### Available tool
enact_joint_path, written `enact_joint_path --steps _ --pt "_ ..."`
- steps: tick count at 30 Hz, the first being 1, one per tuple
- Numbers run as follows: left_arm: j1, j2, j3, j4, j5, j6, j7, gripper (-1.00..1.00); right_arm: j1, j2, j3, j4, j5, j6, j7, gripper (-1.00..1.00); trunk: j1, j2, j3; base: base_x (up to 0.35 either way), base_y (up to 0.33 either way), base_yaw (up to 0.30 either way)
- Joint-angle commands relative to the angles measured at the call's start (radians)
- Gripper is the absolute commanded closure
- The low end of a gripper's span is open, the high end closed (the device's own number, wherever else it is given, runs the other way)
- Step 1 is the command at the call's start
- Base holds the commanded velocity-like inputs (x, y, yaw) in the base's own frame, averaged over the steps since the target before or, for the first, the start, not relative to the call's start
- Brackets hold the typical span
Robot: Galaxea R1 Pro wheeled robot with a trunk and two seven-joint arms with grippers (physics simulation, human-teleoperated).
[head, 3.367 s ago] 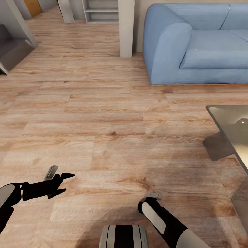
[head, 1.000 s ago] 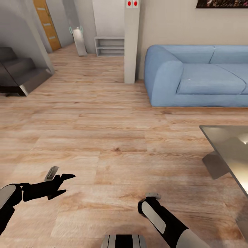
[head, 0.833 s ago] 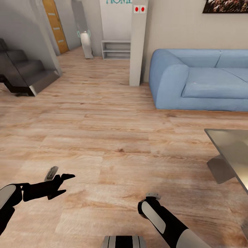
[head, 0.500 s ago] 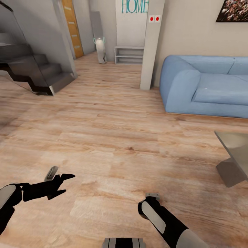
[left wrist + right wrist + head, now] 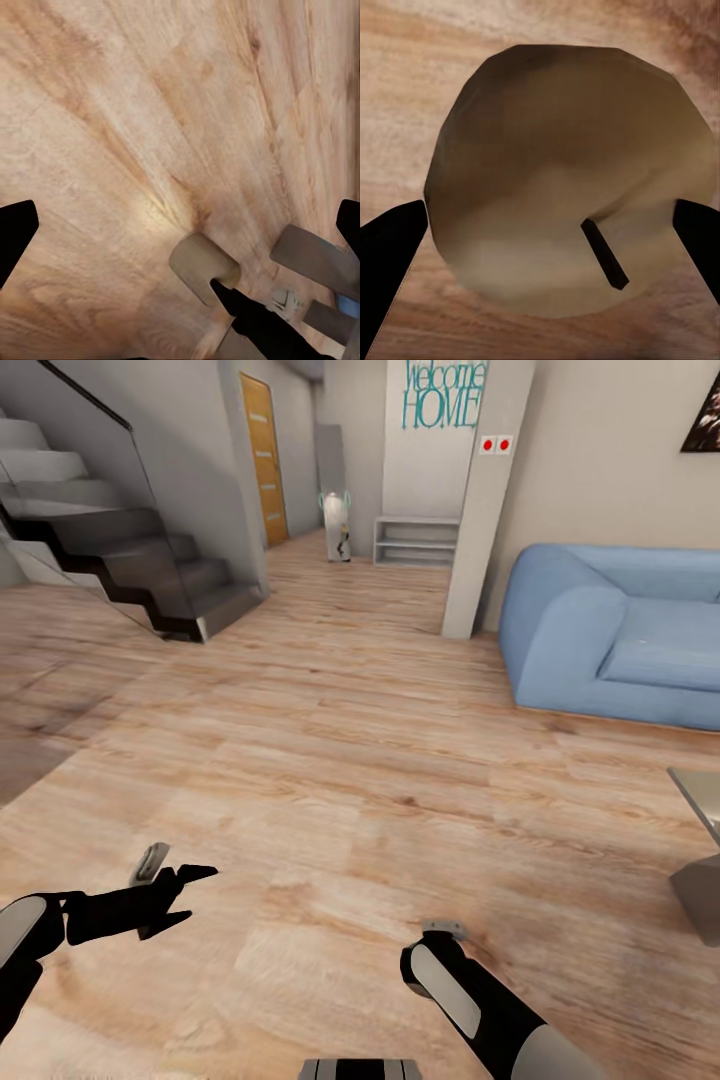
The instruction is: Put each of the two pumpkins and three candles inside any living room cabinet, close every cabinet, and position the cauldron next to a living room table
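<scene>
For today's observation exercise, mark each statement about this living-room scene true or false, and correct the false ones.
1. A blue sofa stands at the right of the head view. True.
2. The left gripper is clamped on a pumpkin. False: its fingers are apart with nothing between them, above bare wooden floor.
3. A staircase rises at the left of the head view. True.
4. The lettering on the far wall reads "Goodbye". False: it reads "welcome HOME".
5. The glass table stands in the middle of the head view. False: just a corner of it shows at the right edge.
</scene>
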Motion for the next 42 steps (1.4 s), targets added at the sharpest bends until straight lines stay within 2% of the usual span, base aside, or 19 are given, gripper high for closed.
enact_joint_path --steps 1,7,9,11,15,16,18,21,24,34,37,42 --pt "-0.001 0.001 0.001 -0.001 0.01 0.002 0.01 -1.0 -0.001 0.0 0.003 -0.001 -0.006 0.003 -0.008 1.0 -0.001 0.0 0.002 -0.001 0.0 0.224" --pt "-0.001 0.001 0.001 -0.001 0.008 0.002 0.012 -1.0 -0.001 0.0 0.003 -0.001 -0.006 0.004 -0.007 1.0 -0.003 0.001 0.019 0.0 0.0 0.223" --pt "-0.001 0.0 0.001 -0.001 -0.005 0.001 0.013 -1.0 -0.001 0.0 0.003 -0.002 -0.006 0.004 -0.007 1.0 -0.004 0.002 0.024 0.0 0.0 0.22" --pt "-0.001 0.002 0.001 -0.001 -0.047 0.001 0.013 -1.0 -0.001 0.0 0.003 -0.002 -0.006 0.004 -0.007 1.0 -0.005 0.002 0.03 0.0 0.0 0.219" --pt "-0.001 0.002 0.004 -0.001 -0.165 -0.004 0.03 -1.0 -0.001 0.0 0.003 -0.003 -0.006 0.004 -0.007 1.0 -0.007 0.003 0.041 0.0 0.0 0.219" --pt "-0.001 0.0 0.008 -0.001 -0.197 -0.005 0.061 -1.0 -0.001 0.0 0.003 -0.003 -0.007 0.005 -0.007 1.0 -0.007 0.003 0.044 0.0 0.0 0.219" --pt "-0.001 -0.002 0.012 -0.001 -0.217 -0.006 0.121 -1.0 -0.001 0.0 0.003 -0.003 -0.007 0.005 -0.007 1.0 -0.008 0.004 0.049 0.0 0.0 0.219" --pt "-0.001 -0.004 0.015 -0.002 -0.224 -0.006 0.179 -1.0 -0.001 0.0 0.003 -0.003 -0.007 0.005 -0.007 1.0 -0.01 0.005 0.058 0.0 0.0 0.219" --pt "-0.001 -0.004 0.016 -0.004 -0.225 -0.007 0.195 -1.0 -0.002 0.0 0.003 -0.003 -0.007 0.005 -0.007 1.0 -0.011 0.005 0.066 -0.1 0.0 0.219" --pt "-0.001 -0.005 0.016 -0.007 -0.226 -0.007 0.203 -1.0 -0.001 0.001 0.003 -0.003 -0.005 0.02 -0.007 1.0 -0.015 0.008 0.093 -0.259 0.0 0.219" --pt "-0.001 -0.005 0.016 -0.007 -0.225 -0.007 0.203 -1.0 -0.002 0.005 0.003 -0.004 -0.005 0.052 -0.007 1.0 -0.017 0.008 0.102 -0.068 0.0 0.219" --pt "-0.001 -0.005 0.016 -0.007 -0.225 -0.007 0.204 -1.0 -0.001 0.007 0.003 -0.004 -0.005 0.063 -0.007 1.0 -0.019 0.009 0.115 -0.01 0.0 0.218"
